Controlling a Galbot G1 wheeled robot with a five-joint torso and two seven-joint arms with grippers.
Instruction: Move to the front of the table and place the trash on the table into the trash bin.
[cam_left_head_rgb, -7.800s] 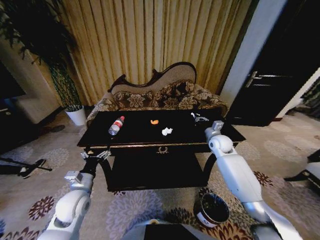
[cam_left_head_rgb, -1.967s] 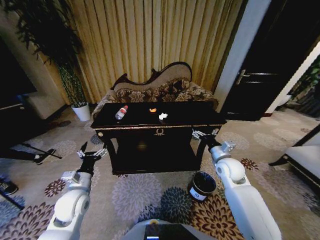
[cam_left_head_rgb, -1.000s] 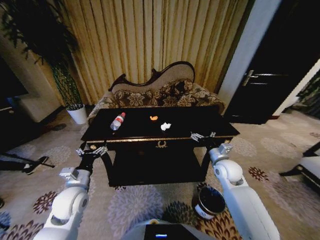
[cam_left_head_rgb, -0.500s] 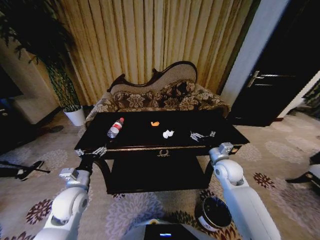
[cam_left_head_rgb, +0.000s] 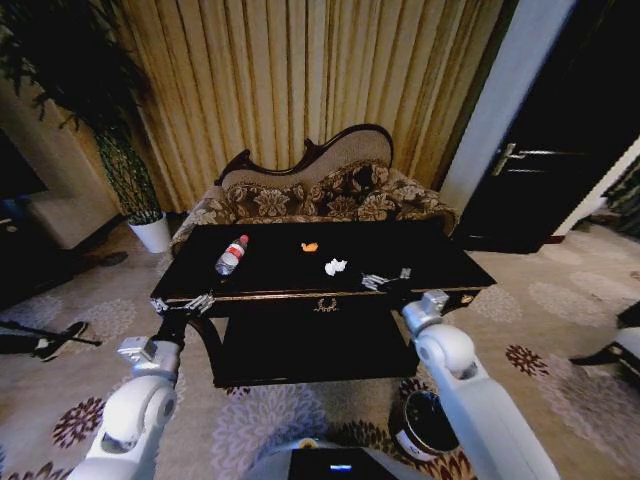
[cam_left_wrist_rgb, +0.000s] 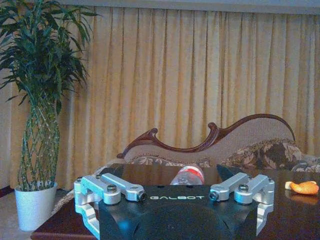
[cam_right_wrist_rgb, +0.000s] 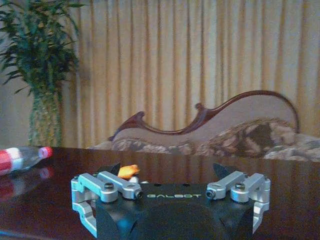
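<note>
The right gripper has shifted left toward the paper wad, fingers apart; it's light, soft, pinchable anywhere.

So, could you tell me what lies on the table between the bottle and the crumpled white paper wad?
In the head view, the orange scrap lies between the bottle and the white paper wad, a little farther back on the table.

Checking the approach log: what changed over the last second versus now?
The right gripper has shifted toward the robot's left over the table, closer to the paper wad; its jaws are open and empty. The left gripper stayed at the table's front left corner, open. The bottle, orange scrap and paper wad lie where they were; trash bin unchanged on the floor.
</note>
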